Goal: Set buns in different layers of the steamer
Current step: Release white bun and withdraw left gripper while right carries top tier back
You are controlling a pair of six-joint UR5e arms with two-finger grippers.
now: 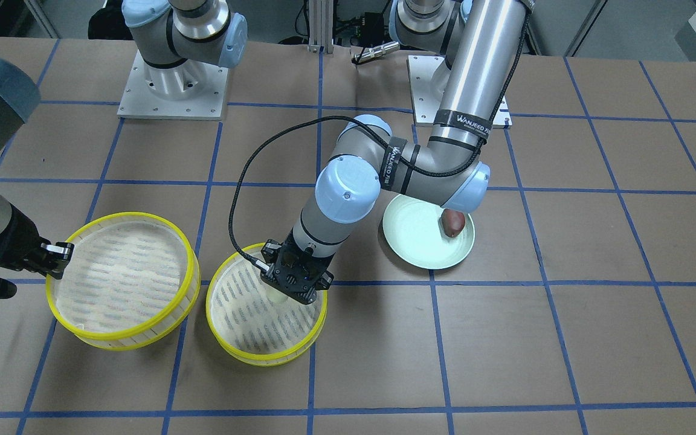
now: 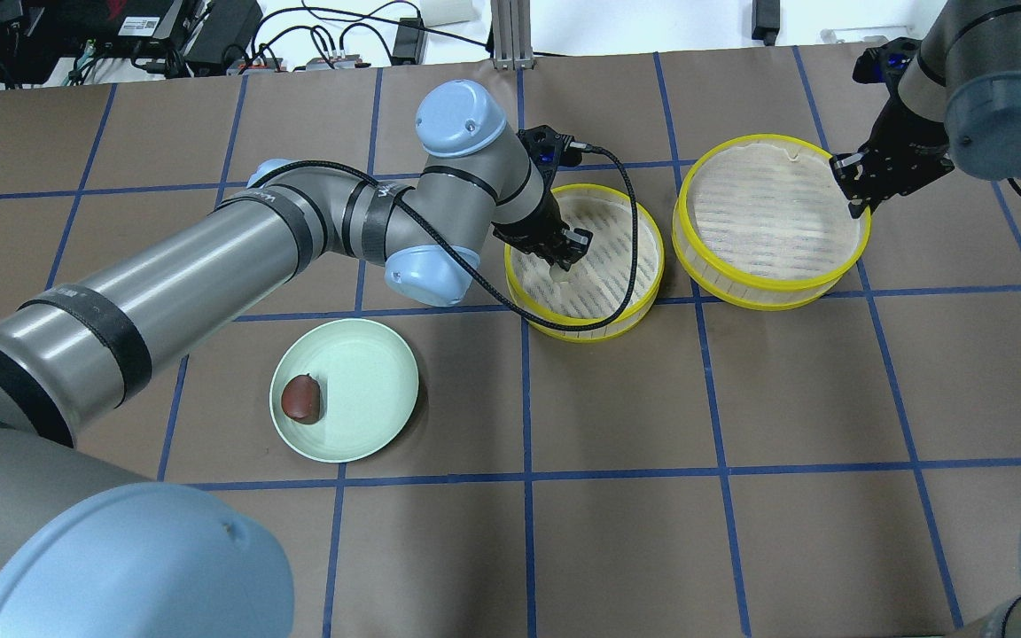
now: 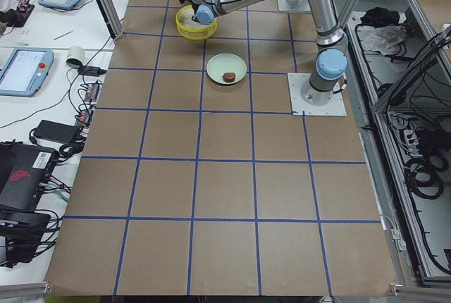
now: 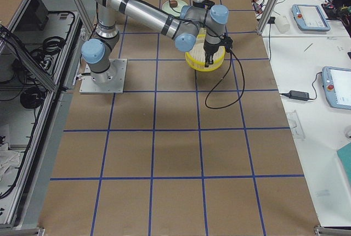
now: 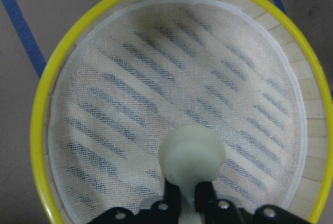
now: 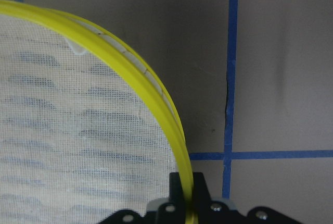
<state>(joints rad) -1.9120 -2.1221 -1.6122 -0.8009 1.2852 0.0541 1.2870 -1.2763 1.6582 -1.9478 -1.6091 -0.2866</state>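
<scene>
Though neither bun is settled yet, you can read the front-facing view plainly: your left gripper (image 1: 290, 290) is low inside the centre steamer tray (image 1: 263, 360), and the cream-white bun (image 1: 277, 296) peeps out beneath it. The right gripper (image 1: 58, 254) meets the rim of the outer steamer tray (image 1: 124, 345) just beside it. The reddish-brown bun (image 1: 454, 222) lies on the pale green plate (image 1: 414, 254), well apart from both trays

From overhead you get the same layout: the two trays sit side by side, not stacked, and the reddish-brown bun is alone on its plate

Both side views are too distant to tell you anything about the fingers

Your left wrist camera shows the fingers (image 5: 173, 199) narrow, pinching the tapered end of the cream-white bun. It hangs over the meshed, slatted floor, off-centre; whether it touches the floor you cannot tell

Your right wrist camera shows that gripper closed on the outer steamer tray's yellow rim, which passes between its fingers

By my reading you are at the first placement, well short of halfway. The cream-white bun is not yet released, the reddish-brown bun has to go into the other layer, and the trays probably need stacking before that
</scene>
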